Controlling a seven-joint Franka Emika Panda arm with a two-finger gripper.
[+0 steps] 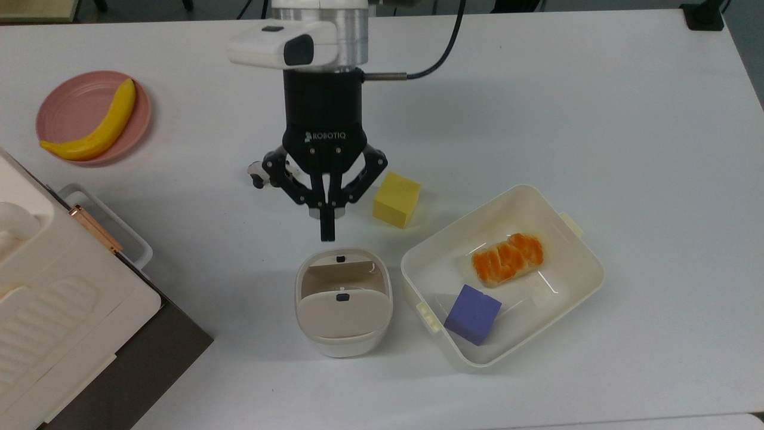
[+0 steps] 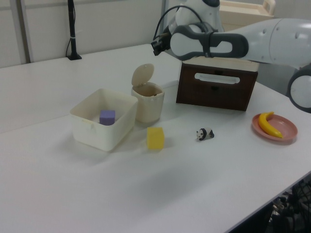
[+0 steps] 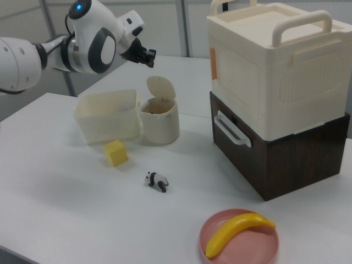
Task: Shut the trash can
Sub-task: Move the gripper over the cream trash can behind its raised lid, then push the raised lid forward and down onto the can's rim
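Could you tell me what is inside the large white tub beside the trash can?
The tub holds a purple cube and an orange-glazed piece of bread. The floor beneath them is covered; the rest looks bare.

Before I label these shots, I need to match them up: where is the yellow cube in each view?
Top view: yellow cube, centre, beside the gripper.
Left view, centre, in front of the trash can.
Right view, left of centre.
Shared landmark: the open trash can, next to the white tub.
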